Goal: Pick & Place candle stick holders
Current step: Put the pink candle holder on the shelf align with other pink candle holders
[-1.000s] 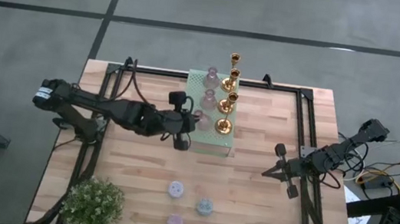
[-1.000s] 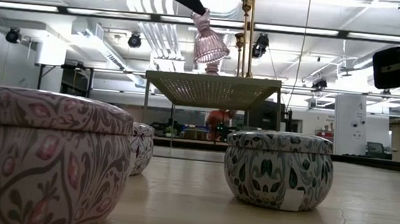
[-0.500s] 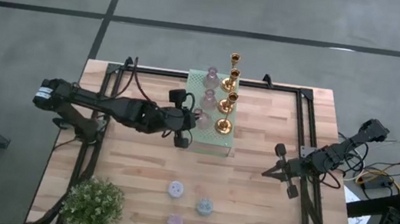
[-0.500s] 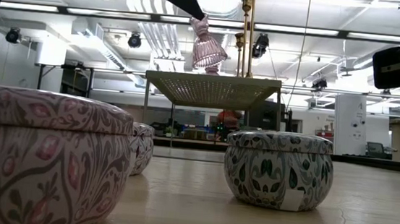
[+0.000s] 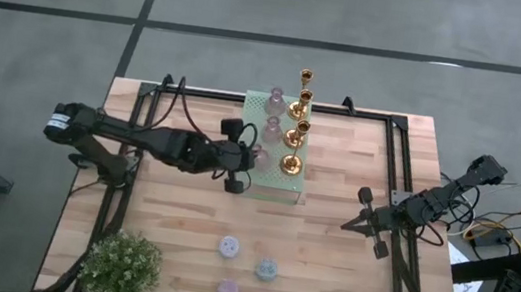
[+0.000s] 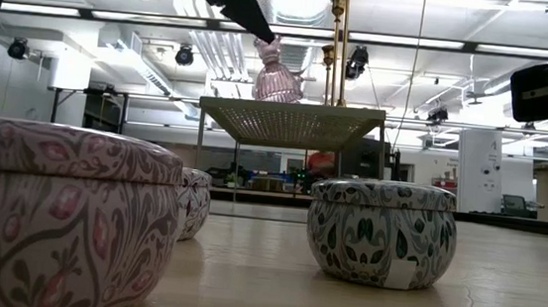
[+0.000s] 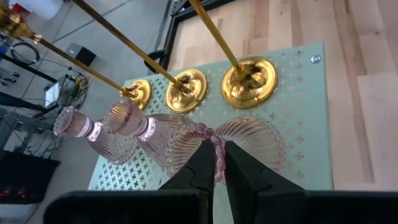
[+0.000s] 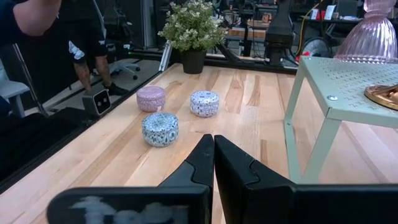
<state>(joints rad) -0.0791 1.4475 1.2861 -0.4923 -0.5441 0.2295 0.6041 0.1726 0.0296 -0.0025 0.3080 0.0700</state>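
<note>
Left pincer over perforated stand

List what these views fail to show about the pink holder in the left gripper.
- Left wrist view: the left gripper covers part of the pink glass holder's rim.
- Low view: the green stand's top hides whether the base touches it.
- High view: holder too small, arm overlaps it.
</note>
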